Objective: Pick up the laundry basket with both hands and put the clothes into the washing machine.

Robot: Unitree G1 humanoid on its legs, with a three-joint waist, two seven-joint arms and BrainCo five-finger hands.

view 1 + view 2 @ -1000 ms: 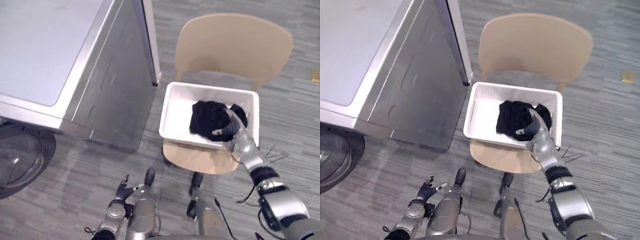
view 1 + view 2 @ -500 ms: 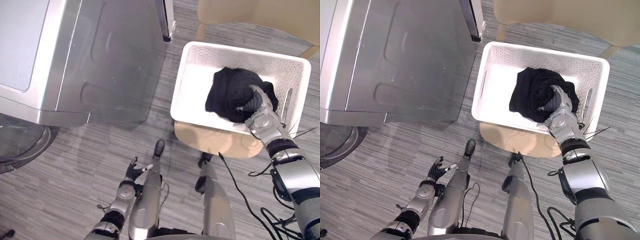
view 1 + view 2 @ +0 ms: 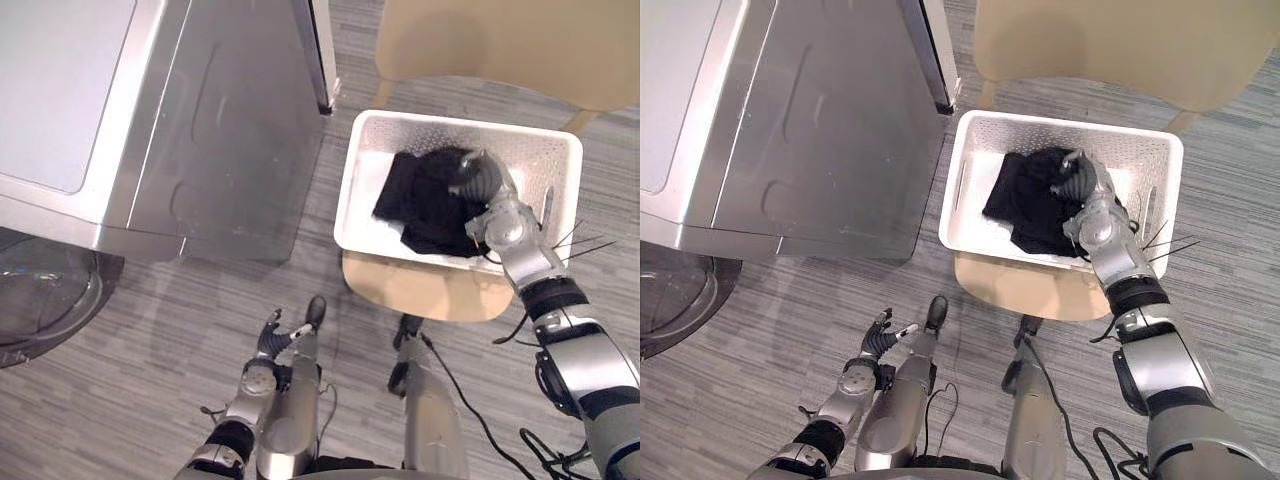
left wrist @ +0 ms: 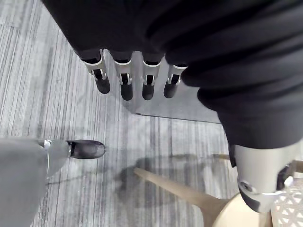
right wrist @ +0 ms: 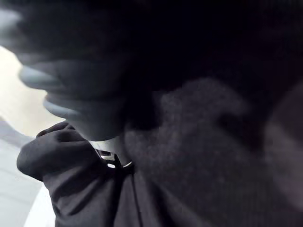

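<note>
Left wrist view is showing the left hand (image 4: 126,76) hanging low over the floor (image 4: 42,71), fingers straight, holding nothing. Eye views are showing the laundry basket (image 3: 354,185) sitting on the chair (image 3: 425,290) beside the washing machine (image 3: 200,130). Right wrist view is showing bunched black clothes (image 5: 189,161). The right hand (image 3: 497,225) is clenching them inside the basket.

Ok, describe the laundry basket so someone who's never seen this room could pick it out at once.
Find the big silver-grey washing machine; just off its corner stands a light wooden chair. On the chair's seat sits the laundry basket: a white rectangular tub with perforated walls, holding black clothes with the robot's right hand in them.
</note>
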